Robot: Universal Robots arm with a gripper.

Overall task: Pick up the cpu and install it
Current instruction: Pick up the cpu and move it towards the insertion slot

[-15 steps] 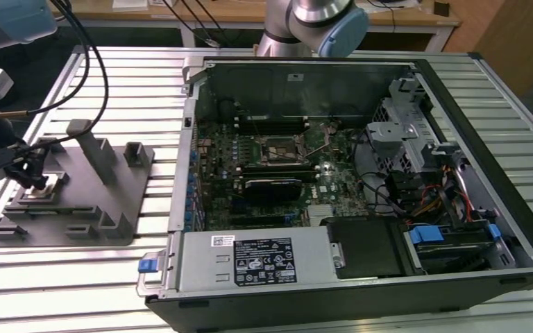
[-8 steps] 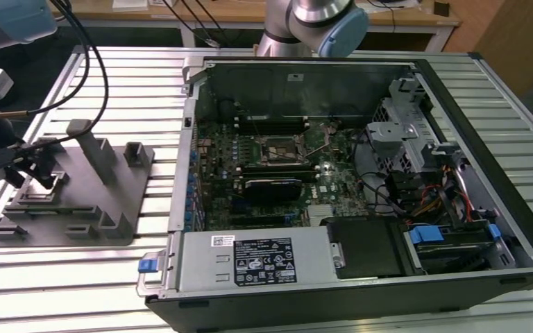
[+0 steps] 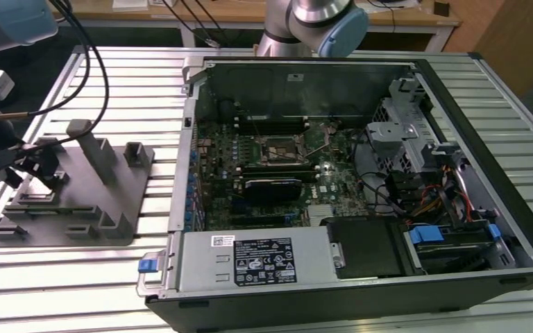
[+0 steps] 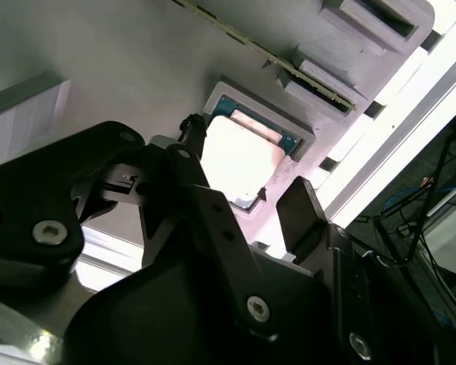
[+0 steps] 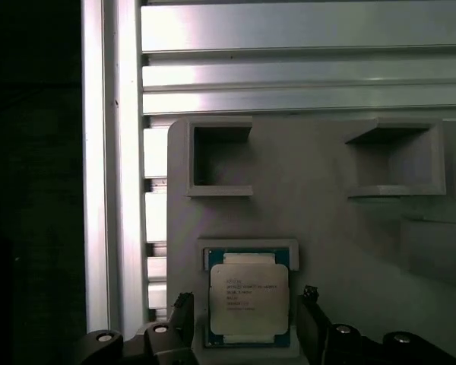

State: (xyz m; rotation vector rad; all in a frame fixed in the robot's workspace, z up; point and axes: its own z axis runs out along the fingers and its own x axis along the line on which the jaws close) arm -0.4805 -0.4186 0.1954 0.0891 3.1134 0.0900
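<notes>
We've got the gripper (image 5: 248, 299) spread open and holding nothing, its two black fingers (image 5: 184, 306) standing one to each side of the cpu (image 5: 248, 300), which lies flat in its shallow pocket on the gray holder block (image 5: 334, 228) at the exterior view's left, well apart from the motherboard socket (image 3: 280, 149) inside the open computer case (image 3: 322, 87). In both wrist views the cpu sits centred in the gap, near enough square that we see no long axis to favour, and the fingers face two opposite edges without touching them.

Wooden desk (image 3: 248, 14) behind slatted table (image 3: 146, 83)
</notes>
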